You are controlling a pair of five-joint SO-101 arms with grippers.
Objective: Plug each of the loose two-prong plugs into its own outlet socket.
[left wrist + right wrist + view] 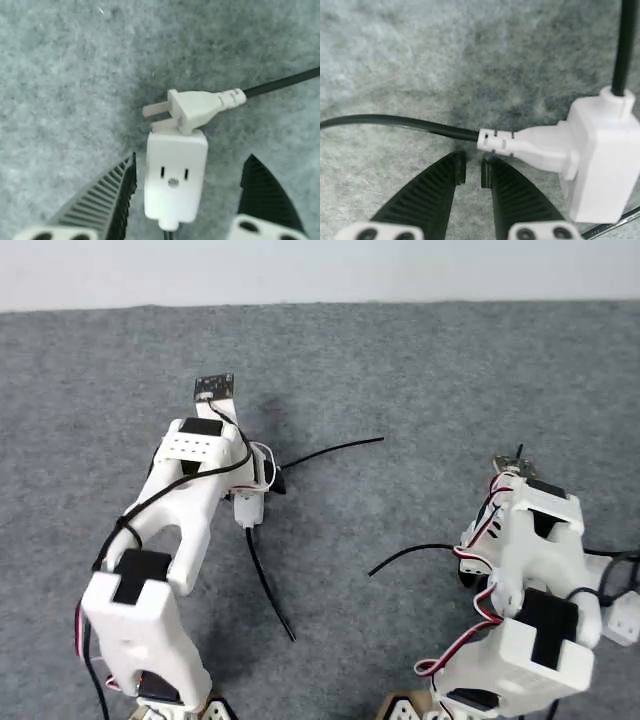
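Note:
A loose white two-prong plug (200, 107) lies on the grey carpet with its bare prongs touching the top of a white outlet socket (175, 175), not inserted. My left gripper (190, 165) is open, one finger on each side of that socket and clear of it. The same socket (249, 508) sits beside the left arm in the high view. A second white plug (530, 145) sits plugged into another white socket (602, 160). My right gripper (473, 171) is nearly shut with nothing in it, just short of that plug's cord end.
Black cords trail over the carpet: one (270, 590) runs from the left socket toward the front, one (335, 450) leads off to the right, and one (410, 555) reaches the right arm. Grey carpet (400, 370) stretches toward the back.

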